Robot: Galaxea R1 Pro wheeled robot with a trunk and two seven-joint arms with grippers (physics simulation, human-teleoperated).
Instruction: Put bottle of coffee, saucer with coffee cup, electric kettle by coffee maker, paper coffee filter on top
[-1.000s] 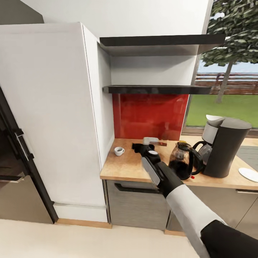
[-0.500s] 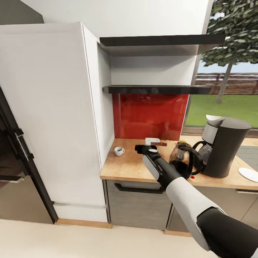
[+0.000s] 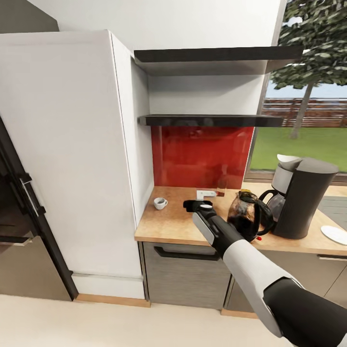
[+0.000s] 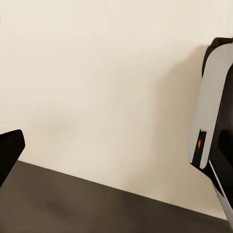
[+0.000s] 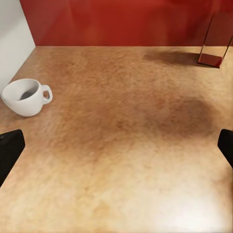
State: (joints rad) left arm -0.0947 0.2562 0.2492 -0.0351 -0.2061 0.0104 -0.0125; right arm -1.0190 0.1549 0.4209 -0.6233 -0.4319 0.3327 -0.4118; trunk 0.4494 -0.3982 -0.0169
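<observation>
A small white coffee cup (image 3: pixel 160 203) (image 5: pixel 25 96) stands upright on the wooden countertop (image 3: pixel 168 224) near the white cabinet. My right gripper (image 3: pixel 190 206) (image 5: pixel 116 145) hovers over the counter to the right of the cup, open wide, with nothing between its fingertips (image 5: pixel 9 145). A dark glass kettle with a black handle (image 3: pixel 246 216) sits beside the black coffee maker (image 3: pixel 302 198), which has a white paper filter (image 3: pixel 287 160) on top. Part of a white saucer (image 3: pixel 335 234) shows at the far right. My left gripper's one dark fingertip (image 4: pixel 9 150) points at cream floor.
A clear container with a red base (image 3: pixel 221 187) (image 5: pixel 213 41) stands against the red backsplash (image 3: pixel 202 152). Two dark shelves (image 3: pixel 207 120) hang above the counter. A tall white cabinet (image 3: pixel 67 154) borders the counter on the left, with a black oven front (image 3: pixel 19 207) beyond it.
My right gripper has drawn back a little toward the counter's front edge and slightly to the right, away from the backsplash. The cup, kettle and coffee maker have not moved.
</observation>
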